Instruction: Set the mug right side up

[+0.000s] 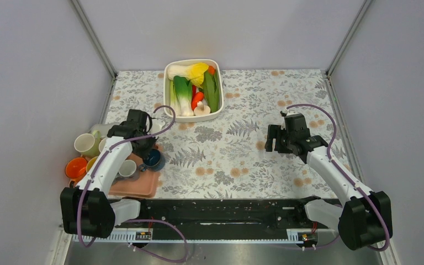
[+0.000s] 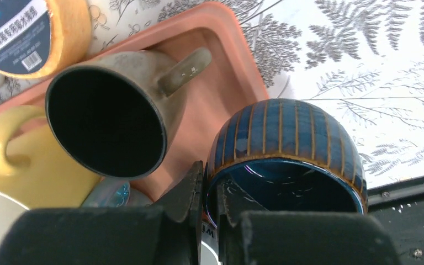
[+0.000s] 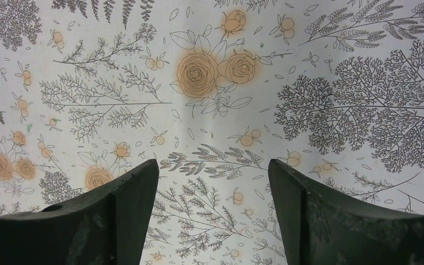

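Pink plastic tray (image 1: pixel 138 189): the blue mug (image 1: pixel 153 159) is seen at its two o'clock corner, rim pinched thinly by the left gripper (image 2: pixel 211 187). It could be dropped in turning, or knocked into the brown mug (image 2: pixel 138 72), seen at its ten o'clock from the wrist. The right gripper (image 3: pixel 212 187) is held wide, empty.

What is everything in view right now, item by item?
blue mug: one, blue striped, at tray's right edge
grey-brown mug: one, upright on tray
yellow mug: one, yellow, left of the grey-brown mug
white cup: one, white, on tray
orange cup: one, orange, left of tray
cream mug: one, cream, far left
tray: one, pink, table's left side
dish: one, white, far centre
vegetables: several, mixed colours, in dish
tablecloth: one, floral
left claw: shut on blue mug's rim
right claw: open, empty, over cloth
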Motion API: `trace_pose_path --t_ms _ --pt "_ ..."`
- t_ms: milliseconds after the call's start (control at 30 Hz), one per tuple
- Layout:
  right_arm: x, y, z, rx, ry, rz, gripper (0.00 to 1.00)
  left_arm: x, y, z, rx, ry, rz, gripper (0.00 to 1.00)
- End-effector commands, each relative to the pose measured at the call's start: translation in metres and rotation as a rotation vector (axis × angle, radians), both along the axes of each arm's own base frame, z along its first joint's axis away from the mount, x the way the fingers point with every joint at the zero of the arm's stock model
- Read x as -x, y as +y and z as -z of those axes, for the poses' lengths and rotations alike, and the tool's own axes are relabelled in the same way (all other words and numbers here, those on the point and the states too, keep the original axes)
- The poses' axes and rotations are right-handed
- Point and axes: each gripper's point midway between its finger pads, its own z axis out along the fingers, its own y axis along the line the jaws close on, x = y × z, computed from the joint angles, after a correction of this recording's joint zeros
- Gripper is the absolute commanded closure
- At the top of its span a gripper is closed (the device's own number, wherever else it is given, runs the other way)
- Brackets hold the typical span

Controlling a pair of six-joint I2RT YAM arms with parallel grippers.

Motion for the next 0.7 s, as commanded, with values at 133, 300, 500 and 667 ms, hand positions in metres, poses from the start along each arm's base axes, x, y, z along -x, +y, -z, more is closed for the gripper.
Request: trace_pose_path --t_ms 133,300,500,667 --pt "-0.006 0.003 -0.006 -0.006 -0.036 -0.017 0.19 -0.019 0.033 0.005 -0.077 -0.114 -0.172 1.0" --pt "-0.004 0.002 -0.006 -0.007 -0.043 -0.014 0.19 -0.014 0.045 0.015 -0.107 -0.094 -0.189 1.0" --pt "-0.004 0.002 -0.003 -0.01 -0.03 -0.013 0.19 -0.009 0.05 0.025 -0.138 -0.08 -0.184 1.0" --pt "-0.005 0.002 -0.004 -0.008 -0.031 -0.015 0.19 -0.003 0.061 0.032 -0.181 -0.062 -0.195 1.0"
